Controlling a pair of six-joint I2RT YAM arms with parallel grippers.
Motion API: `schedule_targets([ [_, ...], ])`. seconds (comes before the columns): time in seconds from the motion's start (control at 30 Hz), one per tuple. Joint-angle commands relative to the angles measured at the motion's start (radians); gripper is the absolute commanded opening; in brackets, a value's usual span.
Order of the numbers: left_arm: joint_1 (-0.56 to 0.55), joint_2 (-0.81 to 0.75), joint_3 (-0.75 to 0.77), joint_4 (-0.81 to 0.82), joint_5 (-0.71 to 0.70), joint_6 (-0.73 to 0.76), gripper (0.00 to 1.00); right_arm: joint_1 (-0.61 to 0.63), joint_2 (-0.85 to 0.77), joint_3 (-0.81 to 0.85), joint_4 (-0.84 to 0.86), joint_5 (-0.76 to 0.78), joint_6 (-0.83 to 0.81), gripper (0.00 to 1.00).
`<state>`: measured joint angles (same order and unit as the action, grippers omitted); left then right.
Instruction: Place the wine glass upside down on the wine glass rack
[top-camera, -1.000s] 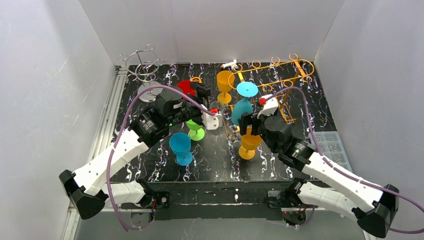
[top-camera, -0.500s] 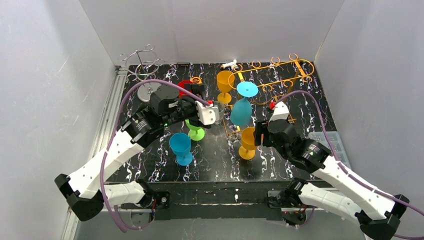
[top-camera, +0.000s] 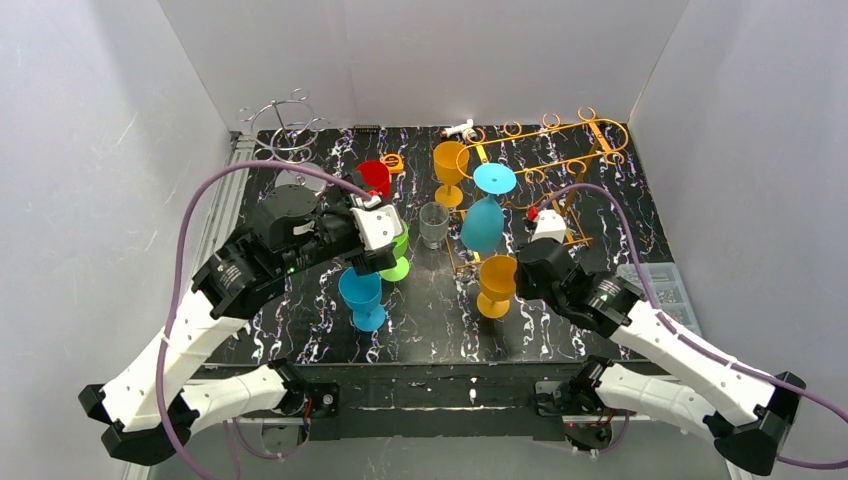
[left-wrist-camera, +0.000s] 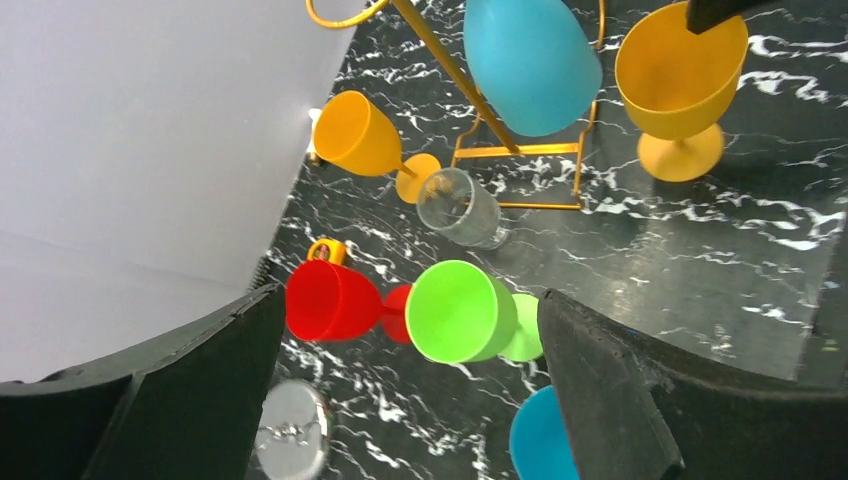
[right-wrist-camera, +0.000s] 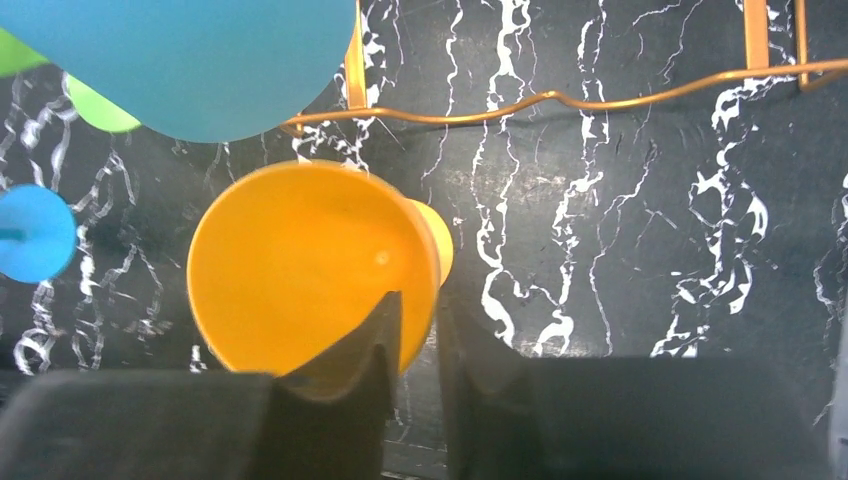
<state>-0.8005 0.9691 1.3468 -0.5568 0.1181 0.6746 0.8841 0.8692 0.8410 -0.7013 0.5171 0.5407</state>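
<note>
An orange wine glass (top-camera: 497, 281) stands upright on the black marbled table, just in front of the gold wire rack (top-camera: 560, 165). My right gripper (top-camera: 514, 272) is at its rim. In the right wrist view one finger (right-wrist-camera: 375, 335) is inside the orange bowl (right-wrist-camera: 300, 260) and the other is outside. The jaws are narrow across the wall, and I cannot tell whether they pinch it. A blue glass (top-camera: 485, 222) hangs upside down on the rack. My left gripper (top-camera: 376, 258) hovers wide open and empty above the green glass (left-wrist-camera: 460, 312).
A second orange glass (top-camera: 449, 165) and a red glass (top-camera: 374, 177) stand at the back. A clear glass (top-camera: 434, 222) is mid-table and a blue upright glass (top-camera: 361, 295) is nearer the front. A silver wire stand (top-camera: 290, 135) is back left, and a parts box (top-camera: 665, 290) lies off the right edge.
My right gripper dropped from beside the hanging blue glass to the orange glass's rim, and its jaws narrowed. The left arm drew back left, away from the clear glass.
</note>
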Motion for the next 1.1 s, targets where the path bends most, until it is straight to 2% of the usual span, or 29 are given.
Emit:
schedule_targets([
  [0.0,0.003,-0.012,0.075,-0.133,-0.006,-0.181,0.97,0.003,-0.068,0.009,0.011,0.036,0.020,0.20],
  [0.1,0.004,-0.014,0.106,-0.191,0.028,-0.287,0.98,0.003,-0.093,0.017,-0.012,0.031,0.018,0.03],
  [0.13,0.003,-0.011,0.116,-0.211,0.038,-0.323,0.98,0.003,-0.095,0.026,-0.025,0.023,0.018,0.01],
  [0.3,0.003,0.003,0.163,-0.277,0.102,-0.456,0.98,0.003,-0.121,0.072,-0.057,-0.072,0.000,0.01],
  [0.33,0.003,0.003,0.166,-0.280,0.113,-0.462,0.98,0.003,-0.116,0.078,-0.066,-0.071,-0.002,0.03],
  [0.37,0.003,0.003,0.168,-0.280,0.121,-0.464,0.98,0.003,-0.096,0.090,-0.088,-0.057,-0.004,0.15],
  [0.4,0.004,0.003,0.168,-0.281,0.125,-0.465,0.98,0.003,-0.075,0.098,-0.097,-0.048,-0.007,0.18],
  [0.47,0.004,0.003,0.172,-0.279,0.126,-0.456,0.98,0.003,-0.042,0.118,-0.097,-0.031,-0.009,0.19],
  [0.57,0.004,0.001,0.178,-0.280,0.119,-0.437,0.98,0.003,0.005,0.140,-0.078,-0.030,-0.010,0.29],
  [0.67,0.004,-0.005,0.174,-0.280,0.118,-0.428,0.98,0.003,0.050,0.146,-0.075,-0.045,-0.011,0.34],
  [0.73,0.003,-0.007,0.174,-0.280,0.117,-0.428,0.98,0.003,0.067,0.135,-0.072,-0.063,-0.011,0.43],
  [0.83,0.003,-0.008,0.173,-0.279,0.117,-0.424,0.98,0.003,0.065,0.114,-0.072,-0.073,-0.007,0.43],
  [1.07,0.004,-0.007,0.168,-0.277,0.120,-0.424,0.98,0.003,0.014,0.051,-0.074,-0.109,0.007,0.27],
])
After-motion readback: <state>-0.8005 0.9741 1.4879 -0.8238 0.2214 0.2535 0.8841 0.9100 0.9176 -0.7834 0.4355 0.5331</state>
